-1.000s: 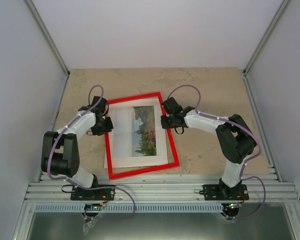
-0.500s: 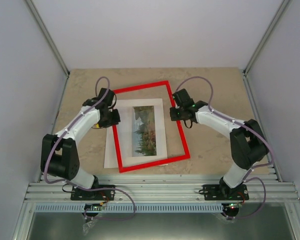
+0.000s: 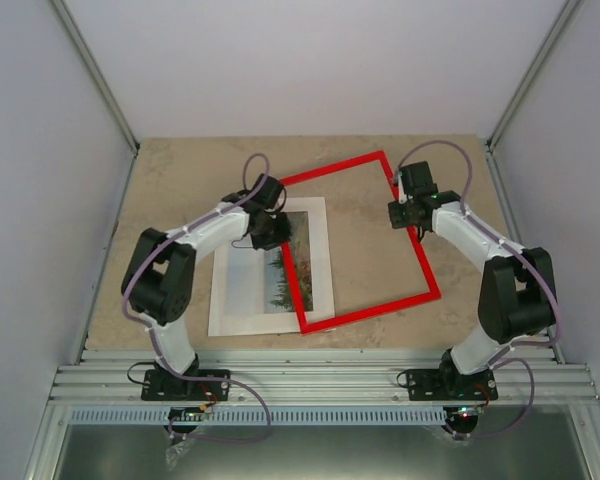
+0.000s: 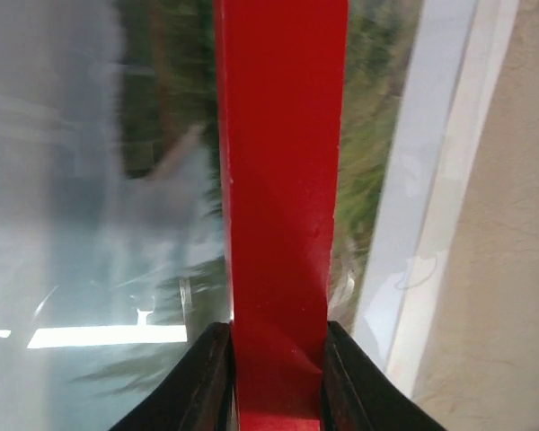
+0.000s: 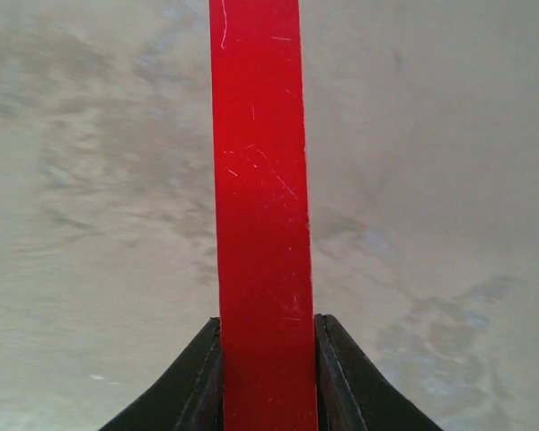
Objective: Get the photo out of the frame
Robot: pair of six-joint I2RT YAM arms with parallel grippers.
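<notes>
Mat [image 3: 242, 290] lies flat on table [image 3: 170, 180], at 9 o'clock of centre. Photo [image 3: 277, 272] sits on mat's 3 o'clock part. Frame [image 3: 370, 311] is at 3 o'clock of mat, its 9 o'clock bar crossing over photo, the rest over bare table. Left gripper [image 3: 278, 226] sits on that bar, pinching it between its fingers. Right gripper [image 3: 407, 214] does likewise on frame's 3 o'clock bar.

The frame [image 5: 259, 180] is smooth red with a soft sheen and fine hairline scratches. At its six o'clock, the fingers [image 5: 193, 395] of the right gripper [image 5: 265, 337] look like matt black plastic. The photo [image 3: 276, 275], at the frame's nine o'clock side, looks like paper with shiny glare over it. The table [image 5: 449, 180] is matt, mottled and stone-like.
</notes>
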